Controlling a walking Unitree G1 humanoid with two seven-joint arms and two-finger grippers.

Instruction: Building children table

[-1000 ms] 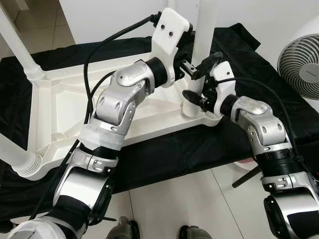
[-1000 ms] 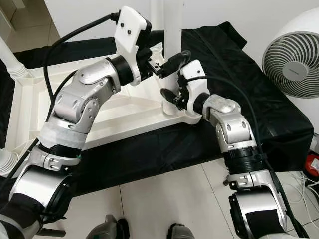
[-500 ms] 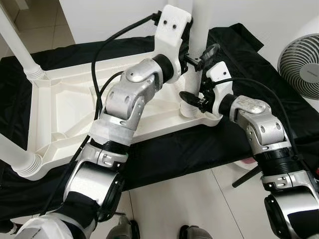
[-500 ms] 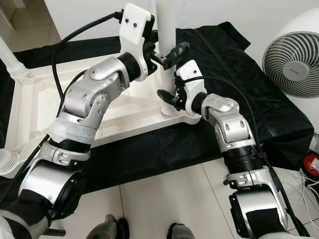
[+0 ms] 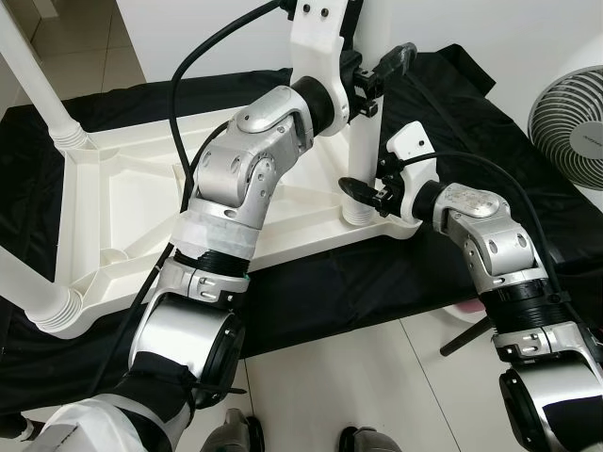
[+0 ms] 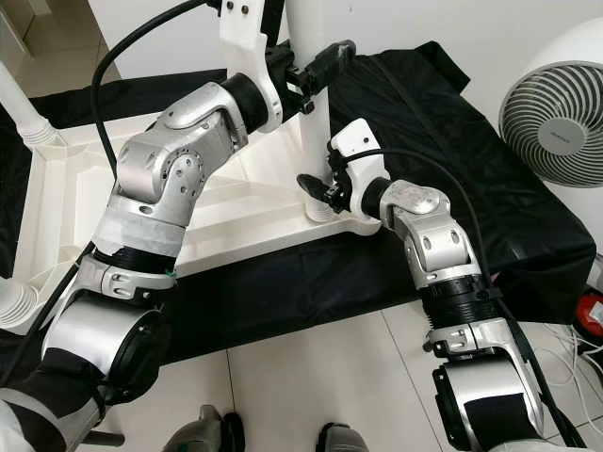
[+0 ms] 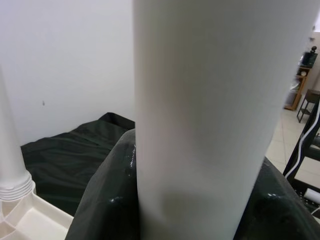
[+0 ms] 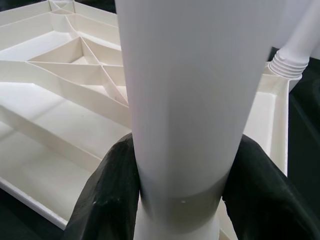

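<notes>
While the white table leg [image 5: 363, 141] stands upright in the near right corner socket of the upturned tabletop [image 5: 122, 202], both grippers are clamped on it.

Left gripper [image 5: 369, 80]: high on the leg, black fingers [image 5: 396, 58] pressed to either side of the tube; the left wrist view shows the leg [image 7: 205, 115] wedged between the two dark pads [image 7: 107, 200].

Right gripper [image 5: 363, 188]: low on the same leg, just above the socket collar, fingers closed round the tube; in the right wrist view the leg [image 8: 190, 100] sits tight between both pads [image 8: 107, 195], with the ribbed underside of the tabletop [image 8: 60, 90] behind it.

Tabletop: white plastic, lying upside down on a black cloth [image 5: 452, 122], ribs and triangular cells facing up.

Other legs, placed from the held leg: one already fitted at the far left corner [image 5: 38, 85], one at the near left corner [image 5: 33, 297], each with a ribbed collar at its base.

Black cloth: spread under the tabletop and reaching past the held leg to the right.

Fan [image 5: 570, 118]: white, round grille, well to the right of the held leg, beyond the cloth's edge.

Floor [image 5: 358, 377]: pale tiles, nearer the robot than the held leg.
</notes>
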